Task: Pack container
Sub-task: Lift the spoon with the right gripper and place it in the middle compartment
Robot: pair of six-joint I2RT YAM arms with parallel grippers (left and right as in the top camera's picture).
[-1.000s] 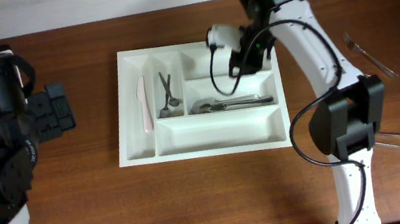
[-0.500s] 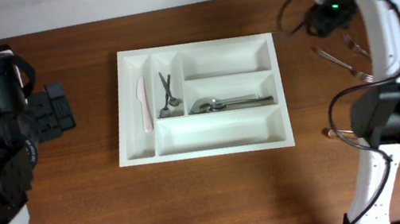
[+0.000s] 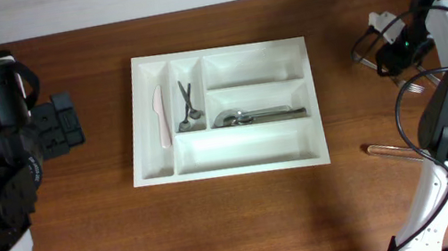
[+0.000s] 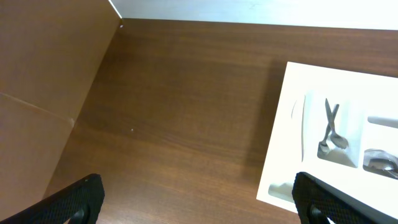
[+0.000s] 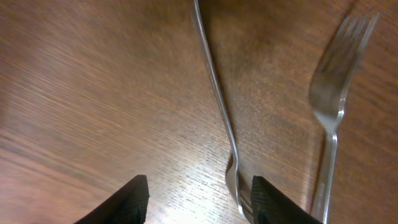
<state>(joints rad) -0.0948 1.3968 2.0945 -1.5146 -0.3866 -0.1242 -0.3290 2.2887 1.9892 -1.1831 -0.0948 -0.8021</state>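
Right gripper (image 5: 200, 200): jaws apart, empty, poised above slim utensil (image 5: 214, 93).
Utensil type: possibly a fork; head cropped.
Advice: centre on handle, descend squarely, avoid neighbouring fork (image 5: 329, 124).

White container (image 3: 245, 145) on brown table (image 3: 241, 231)

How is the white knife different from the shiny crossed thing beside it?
The knife is pale and one straight piece; the crossed thing is two shiny metal utensils. The knife is longer than the crossed utensils. The knife lies in the tray's outermost narrow compartment, the crossed utensils in the next. All lie lengthwise.
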